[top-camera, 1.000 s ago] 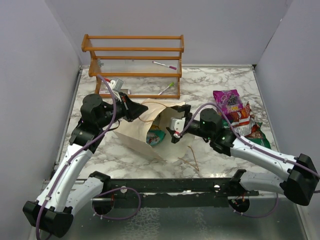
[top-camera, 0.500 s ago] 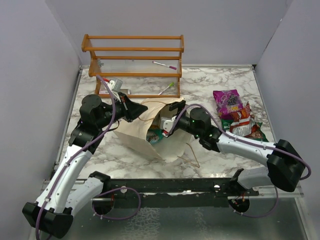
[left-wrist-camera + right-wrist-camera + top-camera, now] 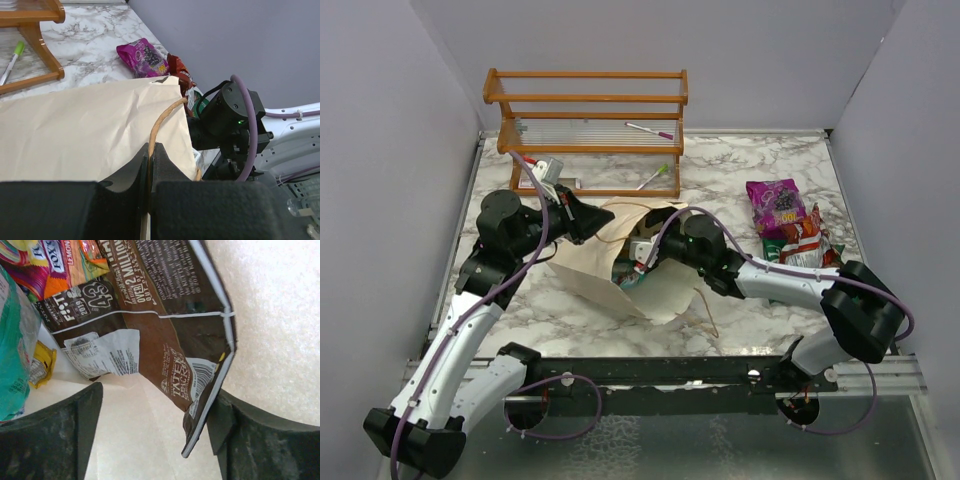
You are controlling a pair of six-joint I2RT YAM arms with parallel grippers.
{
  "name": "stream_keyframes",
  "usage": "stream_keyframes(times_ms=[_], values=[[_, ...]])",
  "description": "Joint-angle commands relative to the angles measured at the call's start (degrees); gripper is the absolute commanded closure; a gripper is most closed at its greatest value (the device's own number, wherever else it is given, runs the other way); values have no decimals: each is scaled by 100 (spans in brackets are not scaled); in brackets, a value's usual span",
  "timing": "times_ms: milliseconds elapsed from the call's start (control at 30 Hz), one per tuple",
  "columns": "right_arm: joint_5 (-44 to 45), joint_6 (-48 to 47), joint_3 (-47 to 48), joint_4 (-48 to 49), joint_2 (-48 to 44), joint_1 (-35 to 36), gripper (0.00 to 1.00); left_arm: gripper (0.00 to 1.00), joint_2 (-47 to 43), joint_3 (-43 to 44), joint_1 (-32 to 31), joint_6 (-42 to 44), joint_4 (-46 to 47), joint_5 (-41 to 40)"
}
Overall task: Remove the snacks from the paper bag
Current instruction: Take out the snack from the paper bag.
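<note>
Paper bag (image 3: 582, 268): lies on its side on the marble surface (image 3: 750, 165), mid-left, mouth facing right.
Left gripper (image 3: 608, 224): closed on the string handle (image 3: 161, 119) at the bag's upper edge. The left wrist view shows the string running down between the pressed fingers (image 3: 131, 172), with the cream bag panel (image 3: 90, 125) spread out beyond them.
Right gripper (image 3: 638, 262): reaches into the bag mouth with its jaws apart.
Right wrist view: the gripper (image 3: 155, 395) straddles the lower corner of a brown packet (image 3: 165, 335). The right finger is just beside the packet's edge and the left finger stands clear of it, so nothing is clamped.
Brown packet: inside the bag, resting on the pale bag floor, barcode end toward the gripper.
Other snacks inside: teal packet (image 3: 12, 340) on the left, small yellow packet (image 3: 42, 365) beside it, orange packet (image 3: 60, 260) behind the brown one.
Snacks already out: purple packet (image 3: 775, 203) on the surface to the right, well apart from the bag. A red packet (image 3: 802, 235) touches its near edge.
Rack (image 3: 585, 100): wooden, at the far edge behind the bag, with a green-capped marker (image 3: 655, 178) on its lower shelf.
</note>
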Motion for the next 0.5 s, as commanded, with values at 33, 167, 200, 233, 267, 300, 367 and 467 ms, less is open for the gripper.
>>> stream_keyframes(times_ms=[33, 167, 200, 233, 267, 300, 367, 467], values=[[-578, 325, 123, -194, 78, 20, 29, 100, -141, 145, 26, 77, -47, -118], [-616, 489, 149, -174, 89, 25, 38, 100, -135, 147, 28, 82, -37, -109], [-669, 499, 175, -210, 92, 25, 41, 100, -130, 154, 28, 92, -37, -109], [-698, 508, 190, -219, 85, 25, 43, 100, -121, 166, 26, 110, -46, -110], [-721, 521, 189, -197, 84, 25, 45, 100, -114, 185, 31, 118, -59, -111], [-743, 558, 185, -156, 84, 25, 46, 100, -111, 189, 26, 120, -55, -109], [-824, 616, 200, -121, 82, 25, 52, 100, -107, 184, 27, 118, -57, -117], [-972, 749, 238, -81, 82, 33, 60, 100, -105, 183, 32, 144, -76, -126]])
